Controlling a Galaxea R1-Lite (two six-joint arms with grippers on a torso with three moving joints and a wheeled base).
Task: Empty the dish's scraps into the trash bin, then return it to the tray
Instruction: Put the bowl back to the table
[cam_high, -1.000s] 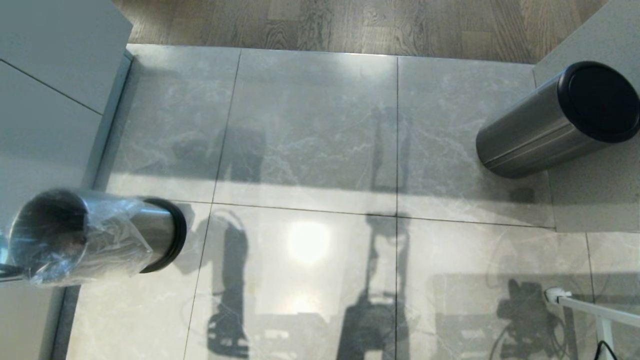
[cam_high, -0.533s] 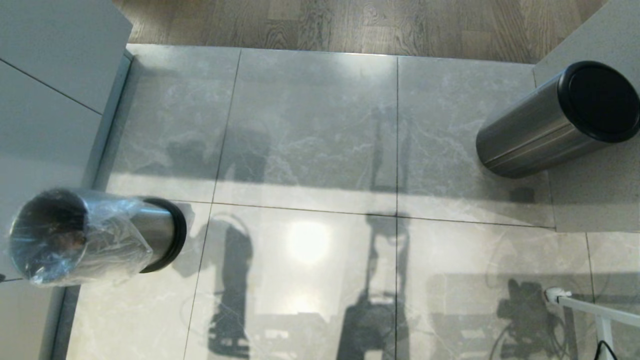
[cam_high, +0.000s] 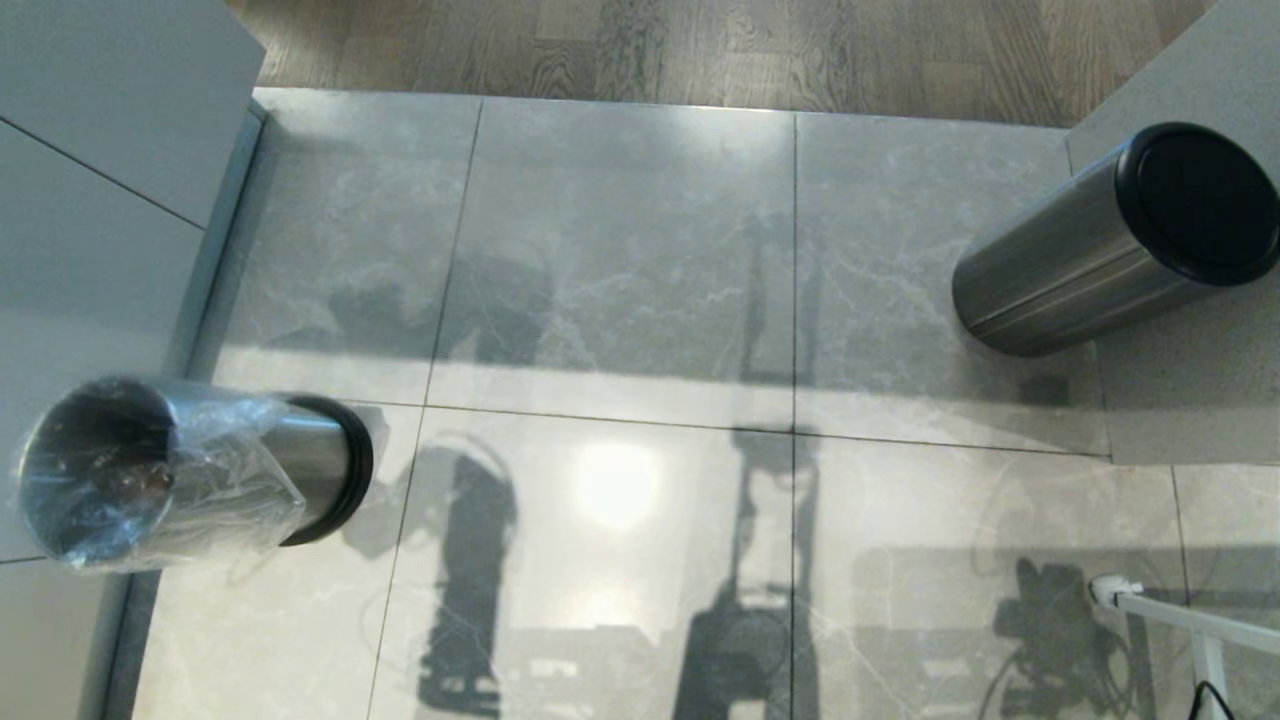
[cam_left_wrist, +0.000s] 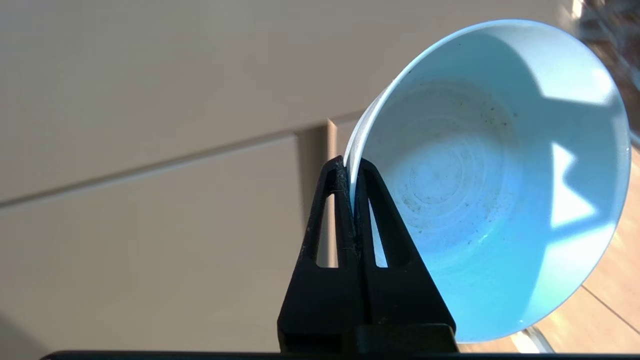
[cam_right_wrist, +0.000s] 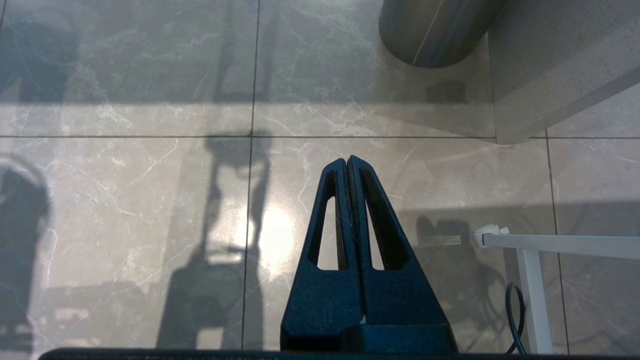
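The left tool (cam_left_wrist: 351, 170) is clamped tight on the rim of the bowl (cam_left_wrist: 495, 180), one finger inside the wall and one outside. The bowl is held in the air, tipped on its side so its pale blue inside faces the left wrist camera. Nothing but a few dark specks clings to its bottom; no carrot or fries show in it. Behind it stand flat beige cabinet panels (cam_left_wrist: 150, 125), with a strip of tiled floor at one edge. Neither the left tool nor the bowl shows in the head view.

The bin (cam_high: 190, 470) with the crinkled clear liner stands on the tiled floor (cam_high: 620, 300) at its left edge, against the pale cabinet (cam_high: 90, 200). Something brownish lies deep inside it, too dim to make out.

A second steel cylinder (cam_high: 1100, 250) with a flat black top stands at the floor's far right, well apart from the bin.

The right tool (cam_right_wrist: 348, 162) hangs over bare tile with its fingers pressed together, holding nothing. A white frame (cam_right_wrist: 540, 250) with a black cable stands on the floor near it.
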